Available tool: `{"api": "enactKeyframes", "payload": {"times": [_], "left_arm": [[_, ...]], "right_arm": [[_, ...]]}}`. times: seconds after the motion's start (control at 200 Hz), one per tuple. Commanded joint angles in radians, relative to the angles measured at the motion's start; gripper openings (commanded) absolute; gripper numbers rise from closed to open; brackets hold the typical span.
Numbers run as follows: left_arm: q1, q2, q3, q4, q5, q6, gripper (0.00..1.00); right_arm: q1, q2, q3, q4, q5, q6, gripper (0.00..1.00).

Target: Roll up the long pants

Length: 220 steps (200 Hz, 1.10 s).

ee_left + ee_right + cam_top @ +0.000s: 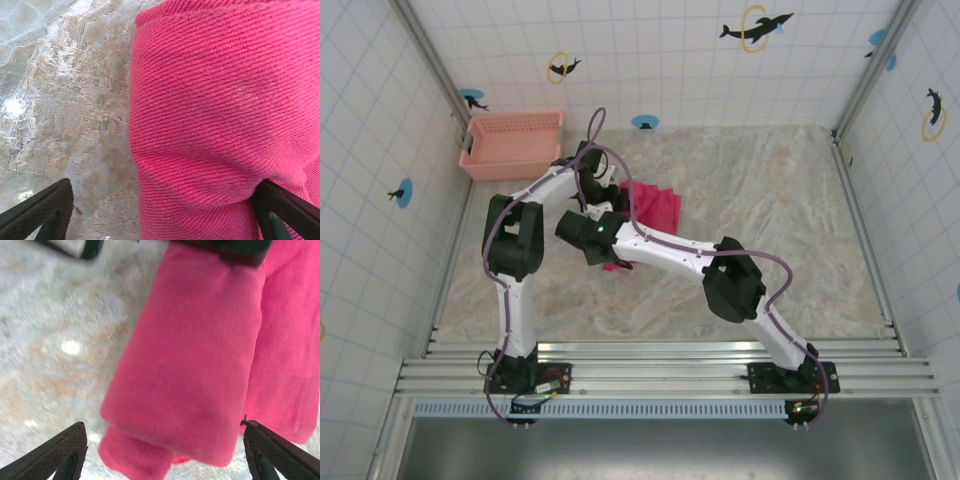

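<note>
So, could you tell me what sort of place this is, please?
Most likely a robot test cell dressed as a laundry corner: white tiled walls with dolphin stickers, a marble-look tabletop, and aluminium rails carrying the arm bases.

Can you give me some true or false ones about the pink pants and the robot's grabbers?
The long pants lie on the table. True.
The long pants are inside the basket. False: the basket stands apart from them, and they lie on the table.
The left gripper and the right gripper are both open. True.
The long pants are spread out flat with both legs straight. False: they are bunched and folded over.
</note>
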<state>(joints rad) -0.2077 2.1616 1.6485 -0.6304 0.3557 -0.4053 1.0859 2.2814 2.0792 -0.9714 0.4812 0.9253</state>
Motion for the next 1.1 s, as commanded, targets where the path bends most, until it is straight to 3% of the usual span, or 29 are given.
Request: {"api": "enactKeyframes", "payload": {"times": [0.0,0.37,0.641,0.936,1.096], "left_arm": [[-0.007,0.071,-0.079,-0.097,-0.074,0.008,0.94],[0.006,0.073,-0.092,-0.110,-0.090,0.013,0.92],[0.046,0.042,-0.186,-0.098,-0.043,0.000,0.91],[0.048,-0.101,-0.301,-0.158,-0.068,0.025,0.91],[0.053,-0.184,-0.358,-0.196,-0.123,0.057,0.92]], "right_arm": [[-0.023,0.074,0.067,0.007,-0.011,0.053,0.84],[-0.047,0.196,0.113,-0.072,0.000,0.098,0.84],[-0.074,0.167,-0.032,-0.090,0.043,0.047,0.83],[-0.090,0.083,-0.237,-0.041,0.087,-0.194,0.74],[-0.090,0.023,-0.359,0.047,-0.024,-0.399,0.61]]}}
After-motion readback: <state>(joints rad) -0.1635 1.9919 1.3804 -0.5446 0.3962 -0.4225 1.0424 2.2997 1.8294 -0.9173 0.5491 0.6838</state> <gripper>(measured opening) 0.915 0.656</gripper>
